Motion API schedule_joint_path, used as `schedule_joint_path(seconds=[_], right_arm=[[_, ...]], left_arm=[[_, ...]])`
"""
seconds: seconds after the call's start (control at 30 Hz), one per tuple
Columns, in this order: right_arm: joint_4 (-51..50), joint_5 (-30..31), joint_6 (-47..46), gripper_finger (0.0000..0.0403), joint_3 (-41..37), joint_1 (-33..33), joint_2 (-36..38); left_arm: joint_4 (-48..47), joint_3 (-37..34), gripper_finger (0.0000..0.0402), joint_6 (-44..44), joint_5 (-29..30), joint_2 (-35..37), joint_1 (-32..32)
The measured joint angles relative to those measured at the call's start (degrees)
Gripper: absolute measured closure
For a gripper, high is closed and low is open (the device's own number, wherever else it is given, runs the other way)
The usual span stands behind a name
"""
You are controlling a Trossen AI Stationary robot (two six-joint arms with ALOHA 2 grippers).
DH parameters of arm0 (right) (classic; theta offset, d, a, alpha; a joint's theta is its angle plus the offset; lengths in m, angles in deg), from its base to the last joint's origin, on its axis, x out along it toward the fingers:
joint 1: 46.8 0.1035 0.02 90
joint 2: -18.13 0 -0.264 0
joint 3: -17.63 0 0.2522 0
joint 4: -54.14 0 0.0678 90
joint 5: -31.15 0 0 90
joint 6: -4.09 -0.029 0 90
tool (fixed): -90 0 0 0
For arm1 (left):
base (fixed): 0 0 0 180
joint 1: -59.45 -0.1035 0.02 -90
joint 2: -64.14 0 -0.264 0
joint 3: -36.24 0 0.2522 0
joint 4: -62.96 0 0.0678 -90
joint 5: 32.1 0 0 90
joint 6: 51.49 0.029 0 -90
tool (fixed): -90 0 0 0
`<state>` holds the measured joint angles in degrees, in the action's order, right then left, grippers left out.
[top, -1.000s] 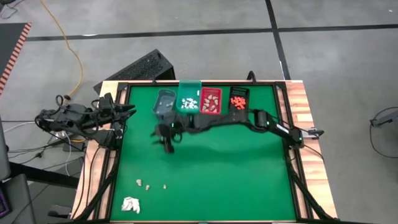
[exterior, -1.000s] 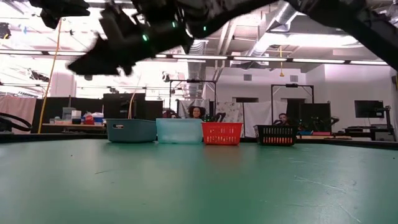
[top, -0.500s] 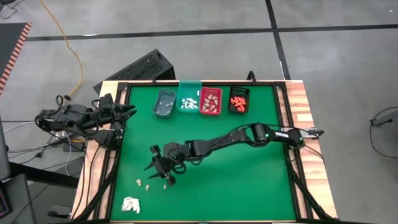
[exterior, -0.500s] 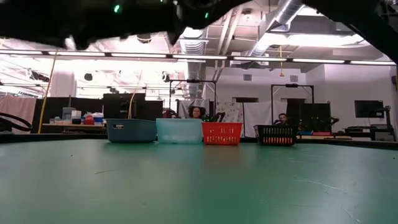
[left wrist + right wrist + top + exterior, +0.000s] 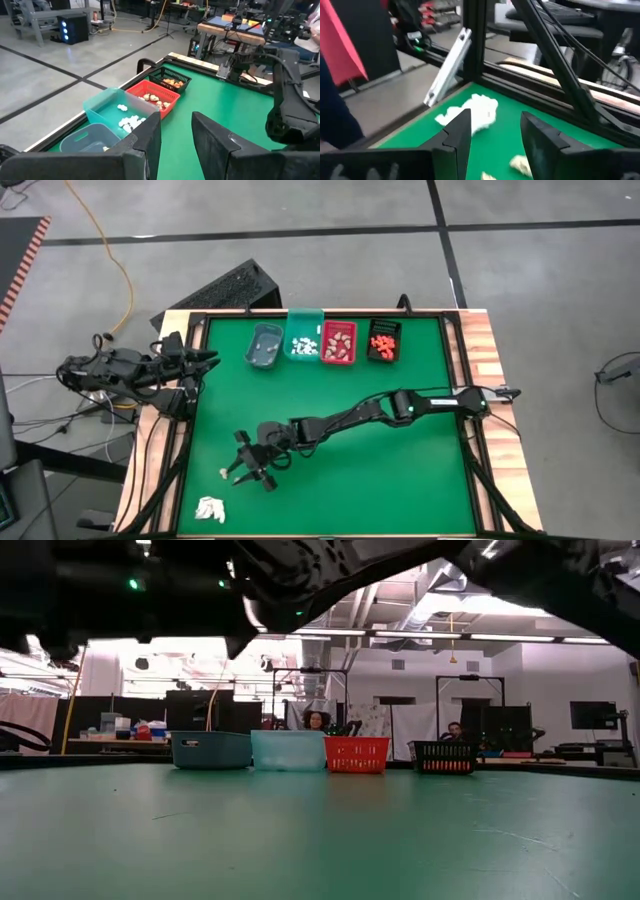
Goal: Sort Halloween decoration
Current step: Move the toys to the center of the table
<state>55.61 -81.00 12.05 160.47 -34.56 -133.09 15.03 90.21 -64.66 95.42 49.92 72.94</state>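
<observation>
Tiny Halloween pieces lie in the bins at the far edge: white ones in the teal bin [image 5: 303,345], tan ones in the red bin [image 5: 339,343], orange ones in the black bin [image 5: 382,341]. The grey bin [image 5: 264,346] stands left of them. Three loose tan pieces lie on the green mat near the left front, and two show in the right wrist view [image 5: 520,162]. My right gripper [image 5: 248,470] hovers open just right of them, touching nothing. My left gripper [image 5: 208,359] waits open at the table's left edge.
A white papery wad [image 5: 209,507] lies at the near left corner, close to the black frame rail [image 5: 530,87]. The low view shows the four bins in a row [image 5: 288,750] and people in the room behind. The mat's middle and right are bare.
My right gripper has swept from beside the grey bin toward the table's near left corner, the arm stretching out across the mat, and now hangs by the loose tan pieces. The pieces, wad and bins have not moved.
</observation>
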Motion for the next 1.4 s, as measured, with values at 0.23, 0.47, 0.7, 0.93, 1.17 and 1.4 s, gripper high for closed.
schedule_joint_path(seconds=[0.23, 0.47, 0.7, 0.93, 1.17, 1.4], right_arm=[[-2.4, -0.52, 1.03, 0.0237, 5.29, -0.43, -3.56], [-5.08, -0.59, 1.1, 0.0237, 5.26, -0.7, -5.13], [-7.68, 1.02, -8.03, 0.0237, 5.27, -0.99, -5.84], [-24.6, 0.23, -7.95, 0.0244, 5.22, -4.81, 2.51], [-54.19, 3.68, 3.74, 0.031, 5.34, -8.36, 18.59], [-89.01, 8.52, 10.13, 0.0396, 5.22, -10.1, 32.7]], left_arm=[[-0.33, 0.0, 0.0303, -0.03, -0.34, 0.0, 0.0], [-1.49, 0.0, 0.0303, -0.08, -0.52, 0.0, 0.02], [-4.78, 0.0, 0.0312, -5.65, -4.02, -0.65, 0.02], [-5.4, 0.42, 0.0395, -8.71, -8.68, -7.23, 0.02], [-9.2, 5.78, 0.0401, -17.7, -11.37, -20.6, 0.02], [-28.79, 17.41, 0.0401, -32.12, -22.51, -35.32, 0.13]])
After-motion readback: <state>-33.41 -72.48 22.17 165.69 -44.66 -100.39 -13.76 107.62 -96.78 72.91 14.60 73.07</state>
